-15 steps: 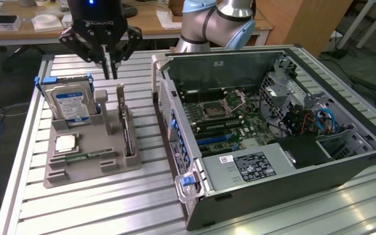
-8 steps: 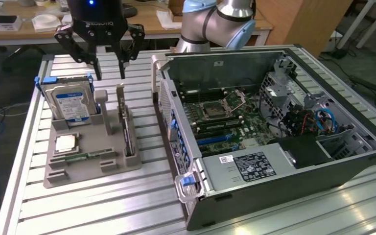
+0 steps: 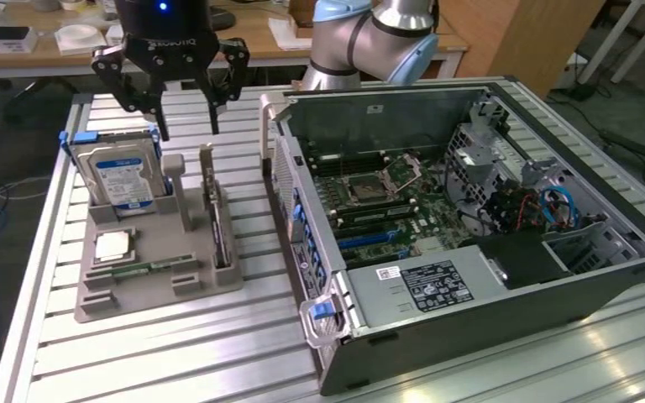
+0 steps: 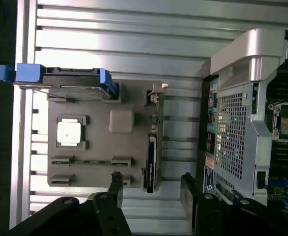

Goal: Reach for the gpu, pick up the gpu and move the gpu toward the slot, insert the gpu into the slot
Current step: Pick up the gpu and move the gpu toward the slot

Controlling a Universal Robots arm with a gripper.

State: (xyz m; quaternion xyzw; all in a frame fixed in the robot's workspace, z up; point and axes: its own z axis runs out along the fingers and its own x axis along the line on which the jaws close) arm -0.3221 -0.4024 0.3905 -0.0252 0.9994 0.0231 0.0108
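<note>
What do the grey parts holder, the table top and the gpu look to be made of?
The parts holder looks like matte grey plastic, possibly printed, as it has no shine. The table top looks like brushed aluminium slats with streaky glare. The gpu seems to be dark circuit board; it is seen edge-on, so its finish is unclear.

A wooden desk [image 3: 48, 52], seemingly cluttered, stands behind the slatted metal table [image 3: 188, 353].
</note>
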